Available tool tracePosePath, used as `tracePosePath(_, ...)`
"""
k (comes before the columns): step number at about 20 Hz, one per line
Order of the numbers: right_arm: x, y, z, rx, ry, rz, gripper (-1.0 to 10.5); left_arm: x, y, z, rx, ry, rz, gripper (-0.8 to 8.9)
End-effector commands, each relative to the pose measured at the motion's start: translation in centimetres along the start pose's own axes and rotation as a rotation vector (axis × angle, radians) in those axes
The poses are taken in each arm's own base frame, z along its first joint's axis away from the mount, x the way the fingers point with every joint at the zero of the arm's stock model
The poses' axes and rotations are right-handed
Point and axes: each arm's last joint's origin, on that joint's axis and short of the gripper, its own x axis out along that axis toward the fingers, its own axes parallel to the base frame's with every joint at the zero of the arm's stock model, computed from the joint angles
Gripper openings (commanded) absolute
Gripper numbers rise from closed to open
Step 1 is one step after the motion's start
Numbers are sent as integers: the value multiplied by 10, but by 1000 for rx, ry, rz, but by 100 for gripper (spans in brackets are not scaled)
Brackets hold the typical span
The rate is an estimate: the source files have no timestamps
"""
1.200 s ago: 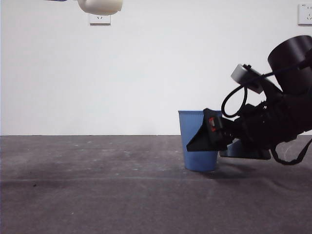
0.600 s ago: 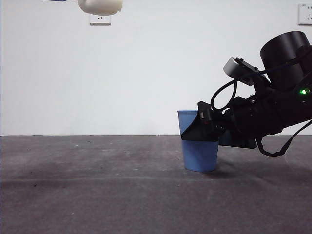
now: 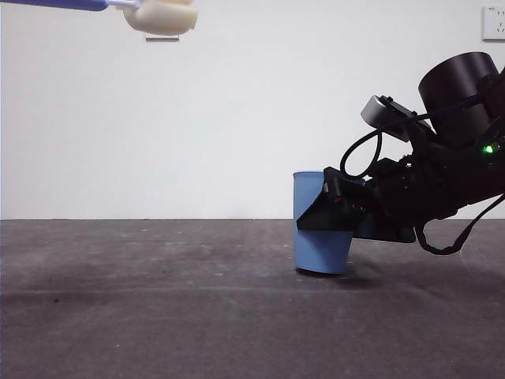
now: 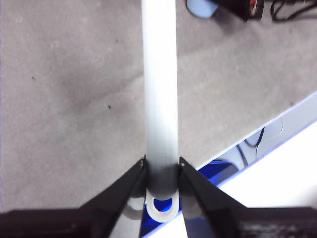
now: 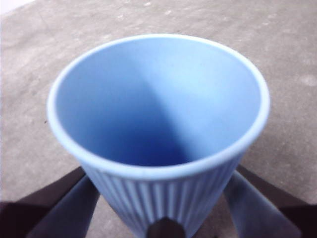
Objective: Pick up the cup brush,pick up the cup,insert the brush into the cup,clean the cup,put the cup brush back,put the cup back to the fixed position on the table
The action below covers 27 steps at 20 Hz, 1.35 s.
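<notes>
Table [image 3: 158, 316] room is wide open on the side away from the cup: the dark grey top runs bare from there back to the white wall [image 3: 237, 118]. In the left wrist view the table's edge [image 4: 247, 134] cuts across a corner, with a pale floor past it.

There is one cup [image 3: 316, 245]. It is blue with thin ribs, and it sits toward one side of the table. Its base looks a tiny bit off the table, with a dark shadow under it, but I cannot tell for sure. The right gripper [image 3: 335, 212] comes in from the side and is clamped on the cup, one black jaw on each side of the ribbed wall. The right wrist view looks down into the cup, and nothing is inside it.

There is one cup brush [image 4: 159, 84]. The left gripper [image 4: 161, 173] squeezes its pale handle near the white looped end [image 4: 161, 208]. In the front view its cream sponge head [image 3: 162, 16] hangs high at the top edge, well apart from the cup.

There are two wall sockets [image 3: 493, 22], one at the top right corner and one mostly hidden behind the sponge head.
</notes>
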Motion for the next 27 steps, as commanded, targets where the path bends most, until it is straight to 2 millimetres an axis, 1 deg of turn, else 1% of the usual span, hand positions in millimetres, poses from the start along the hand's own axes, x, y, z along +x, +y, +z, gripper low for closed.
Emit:
tracePosePath(1, -2, 5, -2, 49, 52, 13, -13, 3, 0, 0, 48, 32, 8, -9)
tracePosePath(3, -11, 12, 6, 19, 89, 21, -13, 7, 0, 2, 79, 55, 30, -9)
tracePosePath(5, -24, 19, 19, -20, 125, 24, -13, 12, 0, 5, 119, 77, 36, -9)
tracePosePath(8, -47, 30, 44, -115, 251, -44, -13, 21, -1, 9, 179, 120, 36, -9)
tracePosePath(11, -71, 41, 73, -191, 356, -88, -13, 29, -1, 13, 237, 159, 35, -9)
tracePosePath(13, -83, 47, 91, -256, 429, -135, -13, 33, -1, 15, 281, 174, 31, -9)
tracePosePath(15, -90, 51, 103, -336, 531, -181, -13, 35, -1, 16, 333, 184, 26, -9)
tracePosePath(17, -98, 55, 110, -430, 632, -222, -13, 35, -2, 16, 382, 182, 22, -9)
tracePosePath(20, -103, 61, 111, -544, 735, -246, -13, 39, -2, 19, 441, 190, 15, -9)
tracePosePath(23, -106, 68, 107, -662, 821, -254, -13, 51, -7, 22, 481, 238, -7, -9)
tracePosePath(27, -107, 77, 105, -826, 878, -272, -13, 72, -23, 28, 558, 283, -52, -9)
